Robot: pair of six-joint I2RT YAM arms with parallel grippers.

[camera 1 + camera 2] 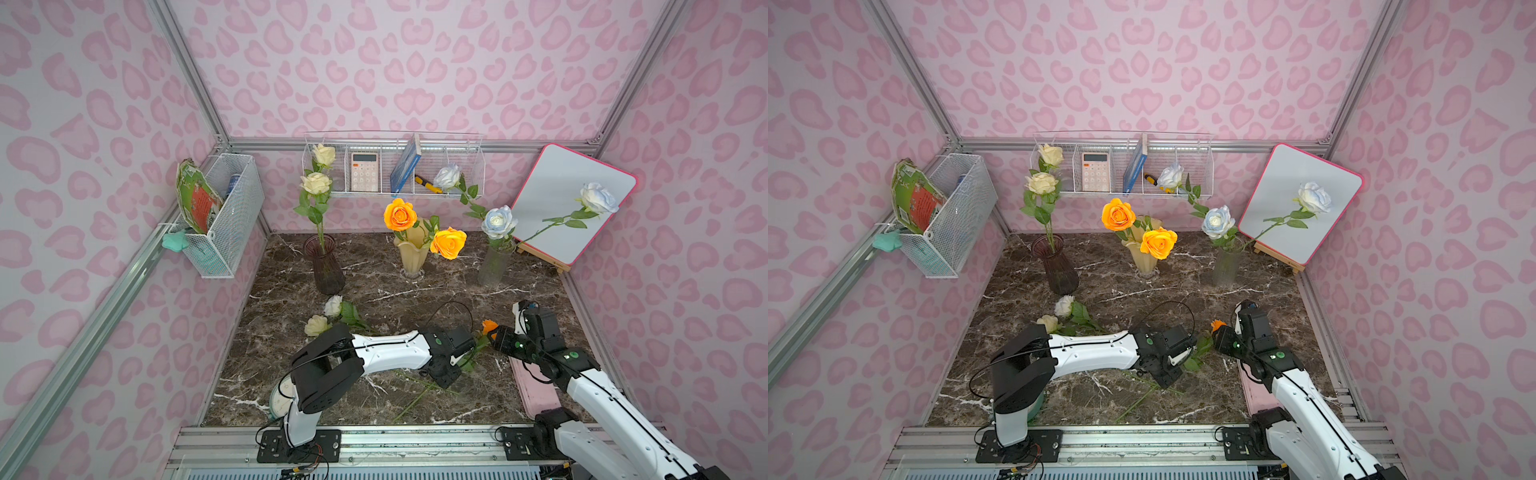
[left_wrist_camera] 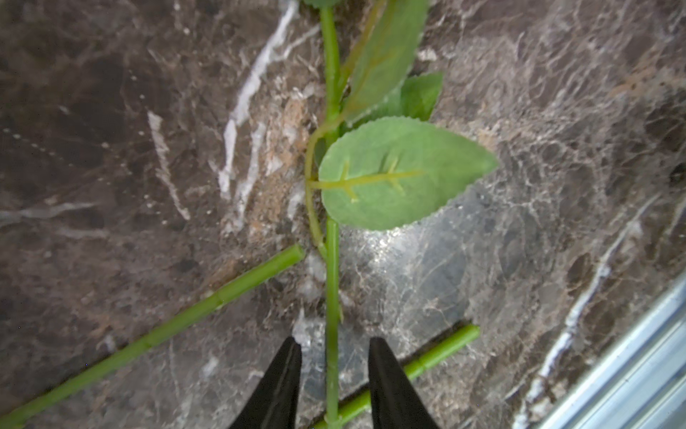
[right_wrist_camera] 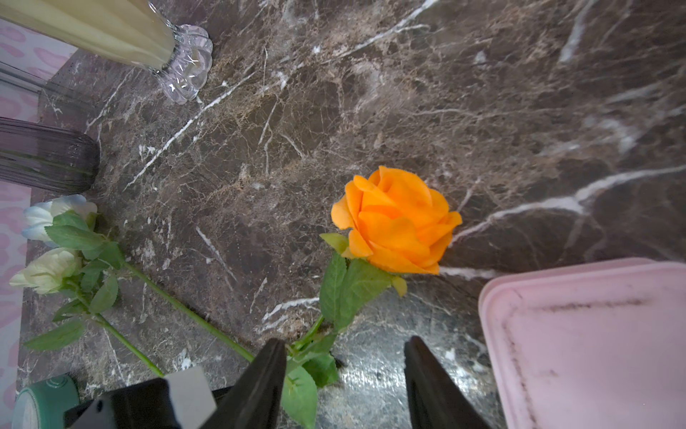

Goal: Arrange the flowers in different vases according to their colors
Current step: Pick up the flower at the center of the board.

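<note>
No legible writing appears on the calculator (image 1: 364, 171), upper centre. Left gripper (image 2: 333, 356) jaws stand apart, straddling the orange rose's stem (image 2: 332, 282). Right gripper (image 3: 345, 356) jaws stand apart, empty.

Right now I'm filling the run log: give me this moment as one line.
left gripper: open astride orange rose stem | right gripper: open, empty | rose on table | yellow vase: two orange roses

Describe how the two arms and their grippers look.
Both the left arm and the right arm have glossy white link shells, black joint housings, small green round marks near the wrists, and thin black cables looping alongside. Each gripper's fingers are black, tapering to points. Black base plates bolt them to an aluminium rail.
</note>
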